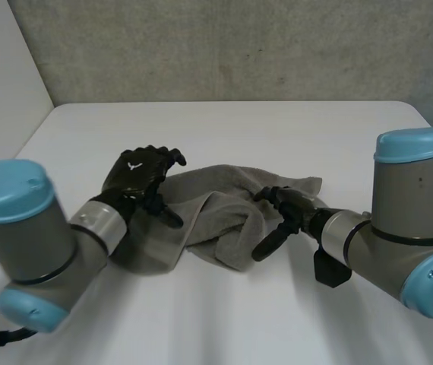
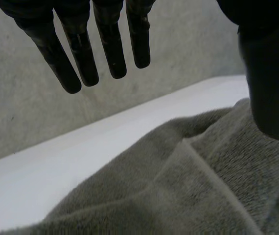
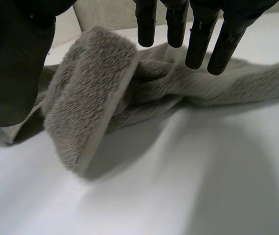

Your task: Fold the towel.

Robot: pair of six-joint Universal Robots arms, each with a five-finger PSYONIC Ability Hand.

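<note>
Grey towel [image 1: 224, 209] lying bunched, soft, limp | left hand [image 1: 137, 176], right hand [image 1: 289, 213] holding nothing, fingers [image 2: 83, 58] straight | I'm aiming for the hem [image 3: 105, 117].

Lit softly and evenly, diffuse. Noted desk [image 1: 224, 129] bright white, wall [image 1: 224, 46] behind duller grey. Found soft-edged shadow on desk under raised towel [image 3: 90, 98] fold in right wrist view, darkest against the cloth. Logged left hand [image 2: 110, 49] and right hand [image 3: 12, 63] as near-black shapes in wrist views; towel folds shaded in their creases.
</note>
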